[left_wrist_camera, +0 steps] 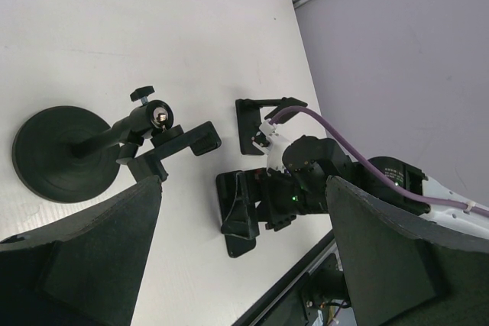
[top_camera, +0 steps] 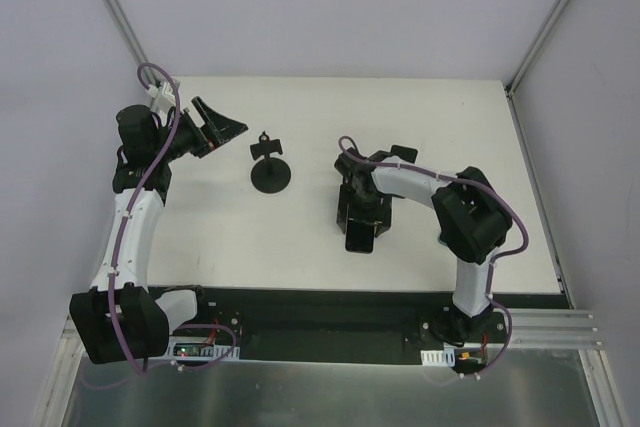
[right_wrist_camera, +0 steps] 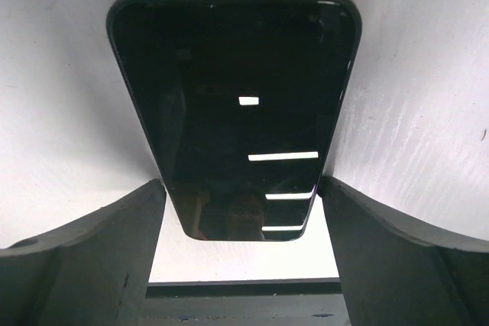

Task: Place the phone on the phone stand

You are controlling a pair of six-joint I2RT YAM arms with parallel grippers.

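While closing right gripper on glossy black slab phone [right_wrist_camera: 229, 97] | step: grasp | next: seat in black disc-base stand [top_camera: 270, 171] | left gripper [left_wrist_camera: 243, 187] wide, empty

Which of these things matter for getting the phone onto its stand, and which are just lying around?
In the job: phone; phone stand; right gripper, closing on the phone's sides.
Just there: left gripper, open and empty; table.

Phone stand [top_camera: 270, 175] sits on the table [top_camera: 480, 147] a bit left of centre, toward the far edge. Phone [right_wrist_camera: 237, 112] lies flat to its right, nearer the near edge, between the right gripper [right_wrist_camera: 241, 198] fingers. Left gripper [left_wrist_camera: 244, 185] hangs by the far-left corner.
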